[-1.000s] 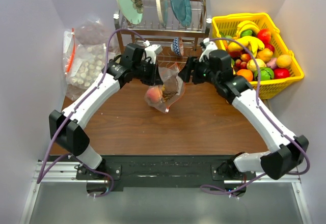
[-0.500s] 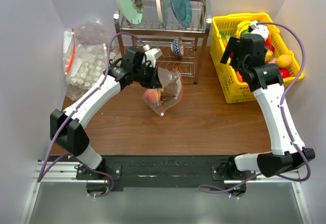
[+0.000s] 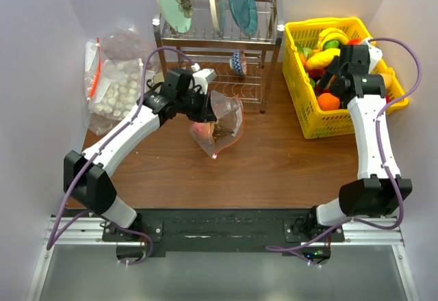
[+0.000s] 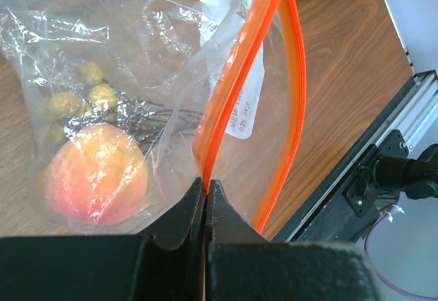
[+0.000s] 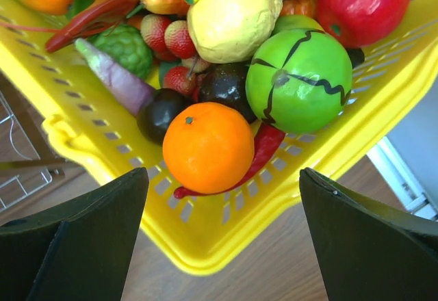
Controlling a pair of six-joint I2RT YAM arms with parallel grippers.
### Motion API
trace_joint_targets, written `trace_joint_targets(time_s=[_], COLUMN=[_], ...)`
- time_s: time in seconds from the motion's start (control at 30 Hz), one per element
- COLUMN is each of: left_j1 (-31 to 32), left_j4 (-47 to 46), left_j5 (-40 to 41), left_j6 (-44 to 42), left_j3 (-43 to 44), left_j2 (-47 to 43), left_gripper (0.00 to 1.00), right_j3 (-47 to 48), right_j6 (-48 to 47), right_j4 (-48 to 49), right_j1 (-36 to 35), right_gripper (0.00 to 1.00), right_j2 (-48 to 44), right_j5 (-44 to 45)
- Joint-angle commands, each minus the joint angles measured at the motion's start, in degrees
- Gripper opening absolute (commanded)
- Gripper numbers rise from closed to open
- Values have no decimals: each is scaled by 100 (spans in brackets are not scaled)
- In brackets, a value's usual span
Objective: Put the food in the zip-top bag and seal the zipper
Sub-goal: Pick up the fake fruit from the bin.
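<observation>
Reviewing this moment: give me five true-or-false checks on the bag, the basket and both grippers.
1. The left gripper is shut on the zipper of the zip-top bag. True.
2. The zip-top bag is empty. False: a peach-like fruit and small brown pieces lie inside it.
3. The right gripper hangs open above the yellow basket. True.
4. The right gripper holds the orange. False: the orange lies in the basket among the other fruit, and the fingers stand wide apart either side of it.
5. The zipper is sealed along its whole length. False: its two strips part beyond the left gripper, so the mouth is open.
</observation>
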State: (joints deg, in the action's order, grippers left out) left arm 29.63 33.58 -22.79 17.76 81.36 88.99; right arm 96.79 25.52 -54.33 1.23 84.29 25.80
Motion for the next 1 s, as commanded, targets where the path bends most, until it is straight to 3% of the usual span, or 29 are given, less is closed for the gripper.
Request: trace_joint_targets(time_s=[0.0,0.4,0.5,0.63,0.97], left_j1=[-45,-36,-36,-36,-36], left_j4=[-352,-467,-458,-458,-362], left_j5=[-200,-253,-235,-200,-86], left_j6=[-88,-44,-53,-53,-115], left_j3=[-120,-349,-358,-376,-261], left_j2=[-303,-418,-426,-444,-383], left_gripper=[0,0,0,0,0], right_j3=[156,-283,-284,-328,-91], right_j6=[498,1008,1052,1017,639], right_j4=[53,168,133,255,546], right_j1=[280,474,483,492,492], right_gripper=[95,96,92,72,64], right_j2=[183,614,738,589,-97], right_j5=[-610,-1455,-1411,-1341,-1420])
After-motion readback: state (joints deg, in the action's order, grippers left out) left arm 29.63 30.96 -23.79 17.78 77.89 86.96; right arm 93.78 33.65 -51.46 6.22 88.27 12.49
